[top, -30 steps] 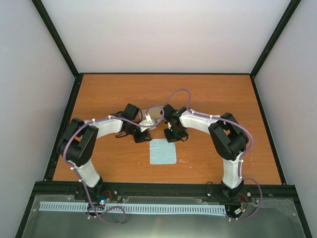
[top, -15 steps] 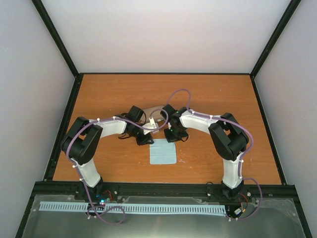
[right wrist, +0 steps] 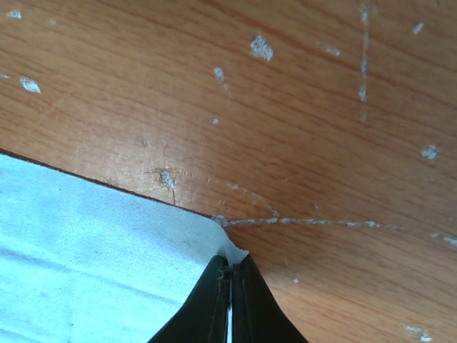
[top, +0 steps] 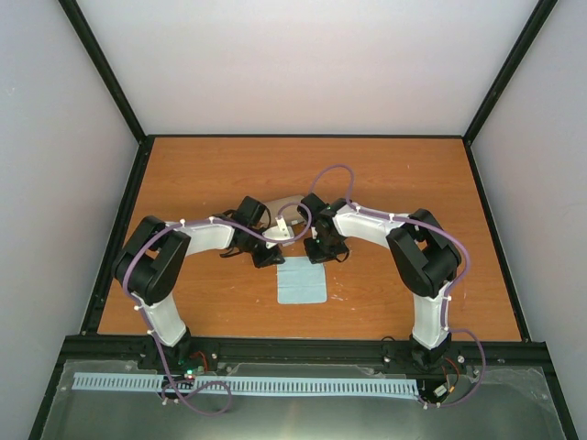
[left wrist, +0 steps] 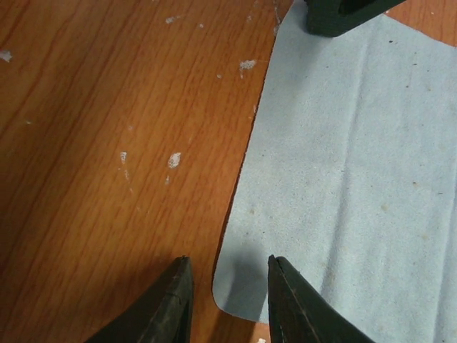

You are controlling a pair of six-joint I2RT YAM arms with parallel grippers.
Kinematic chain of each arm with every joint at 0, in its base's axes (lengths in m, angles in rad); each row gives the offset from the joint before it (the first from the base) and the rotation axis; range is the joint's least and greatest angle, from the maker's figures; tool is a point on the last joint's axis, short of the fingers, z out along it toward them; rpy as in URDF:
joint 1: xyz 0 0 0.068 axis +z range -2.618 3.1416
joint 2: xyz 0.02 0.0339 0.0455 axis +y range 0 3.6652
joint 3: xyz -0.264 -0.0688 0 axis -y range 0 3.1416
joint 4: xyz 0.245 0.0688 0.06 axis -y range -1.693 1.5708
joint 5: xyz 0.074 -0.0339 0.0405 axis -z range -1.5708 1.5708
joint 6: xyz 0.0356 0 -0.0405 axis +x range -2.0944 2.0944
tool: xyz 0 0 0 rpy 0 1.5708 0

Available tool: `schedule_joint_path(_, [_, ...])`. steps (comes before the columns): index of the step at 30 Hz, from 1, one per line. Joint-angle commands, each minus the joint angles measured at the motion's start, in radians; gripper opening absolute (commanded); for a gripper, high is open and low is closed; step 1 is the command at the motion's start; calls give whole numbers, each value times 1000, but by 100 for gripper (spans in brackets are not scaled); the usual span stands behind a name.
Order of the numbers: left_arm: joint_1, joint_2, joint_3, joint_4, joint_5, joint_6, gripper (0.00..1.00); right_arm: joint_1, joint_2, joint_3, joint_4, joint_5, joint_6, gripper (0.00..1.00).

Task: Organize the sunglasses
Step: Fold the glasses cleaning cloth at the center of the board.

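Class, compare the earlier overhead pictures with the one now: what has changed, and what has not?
The left arm shifted only slightly, keeping the left gripper at the cloth's far left corner, jaws open astride it. Nothing was grasped or released. The right gripper stays shut on the cloth's far right corner, and the cloth has not moved.

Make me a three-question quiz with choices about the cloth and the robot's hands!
1. Where is the cloth?
A) on the table
B) hanging on the wall
C) in a box

2. What colour is it?
A) red
B) light blue
C) green

3. What is the right hand doing?
A) wide open
B) shut on a cloth corner
C) holding a cup

Answers:
1 A: it lies flat there in the top view.
2 B: both wrist views show pale blue.
3 B: its fingers meet on the corner.
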Motion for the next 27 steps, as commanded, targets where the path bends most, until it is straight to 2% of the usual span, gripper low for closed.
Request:
schedule_joint_path(1, [-12, 17, -17, 24, -15, 7, 31, 11, -26, -10, 6, 15, 15, 3])
schedule_joint_path(11, [-25, 16, -37, 15, -2, 21, 28, 11, -34, -19, 10, 16, 19, 3])
schedule_joint_path(14, [-27, 14, -40, 7, 0, 26, 22, 11, -37, -27, 16, 17, 24, 3])
schedule_joint_path(20, [-28, 14, -43, -1, 2, 36, 2, 11, -44, -39, 22, 21, 32, 3])
schedule_joint_path(27, [-29, 7, -12, -7, -8, 33, 1, 10, -50, -29, 30, 43, 35, 3])
